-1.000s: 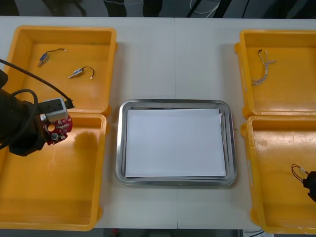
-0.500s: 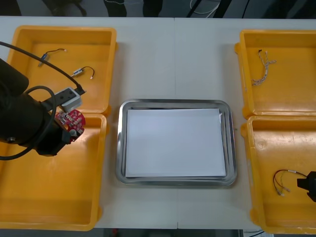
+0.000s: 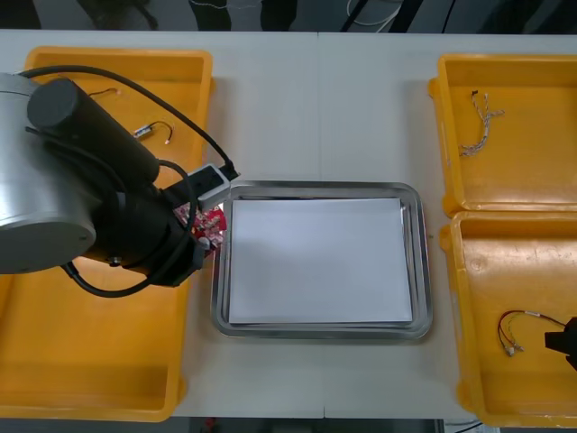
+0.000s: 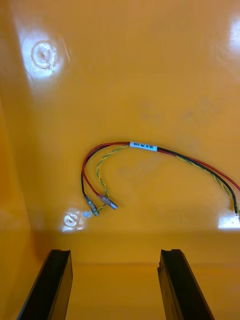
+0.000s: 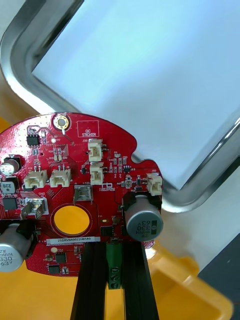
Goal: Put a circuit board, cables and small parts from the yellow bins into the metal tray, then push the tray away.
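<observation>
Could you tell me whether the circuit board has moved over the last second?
Yes. The board, held by the left gripper, has travelled right, from over the near left bin to the left rim of the tray.

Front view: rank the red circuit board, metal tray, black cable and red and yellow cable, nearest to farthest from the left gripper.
1. Red circuit board: held in the left gripper, left of centre.
2. Metal tray: just right of it, mid-table.
3. Black cable: far left bin.
4. Red and yellow cable: near right bin, across the table.
</observation>
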`<act>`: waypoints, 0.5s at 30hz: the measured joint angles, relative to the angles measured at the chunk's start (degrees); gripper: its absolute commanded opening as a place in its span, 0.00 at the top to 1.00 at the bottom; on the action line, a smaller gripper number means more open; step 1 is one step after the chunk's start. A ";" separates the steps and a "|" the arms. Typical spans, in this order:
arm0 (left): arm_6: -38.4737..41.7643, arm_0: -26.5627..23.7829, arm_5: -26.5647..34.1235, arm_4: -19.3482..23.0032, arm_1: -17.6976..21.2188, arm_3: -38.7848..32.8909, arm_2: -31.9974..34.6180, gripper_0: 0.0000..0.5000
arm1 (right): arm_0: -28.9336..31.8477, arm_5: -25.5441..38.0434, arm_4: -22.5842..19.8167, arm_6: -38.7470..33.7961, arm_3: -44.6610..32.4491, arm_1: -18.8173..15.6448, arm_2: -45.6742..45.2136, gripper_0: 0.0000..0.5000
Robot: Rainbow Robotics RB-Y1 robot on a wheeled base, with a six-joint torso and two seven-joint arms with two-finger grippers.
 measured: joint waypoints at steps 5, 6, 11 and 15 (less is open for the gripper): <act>14.06 -4.03 0.00 -2.37 -2.56 0.31 -5.63 1.00 | -2.86 3.23 0.02 -7.12 0.00 0.02 -0.65 0.00; 15.97 -4.79 -0.02 -2.93 -3.03 0.58 -6.72 1.00 | -3.71 4.22 0.07 -9.21 0.00 0.03 -0.66 0.00; 17.94 -7.88 -1.14 -6.43 -5.67 3.42 -12.55 1.00 | -8.73 10.01 1.19 -16.69 0.00 0.09 -0.88 0.00; 17.95 -9.67 -2.33 -8.25 -7.63 6.20 -16.59 1.00 | -12.53 13.07 2.27 -24.40 0.44 0.12 -1.17 0.00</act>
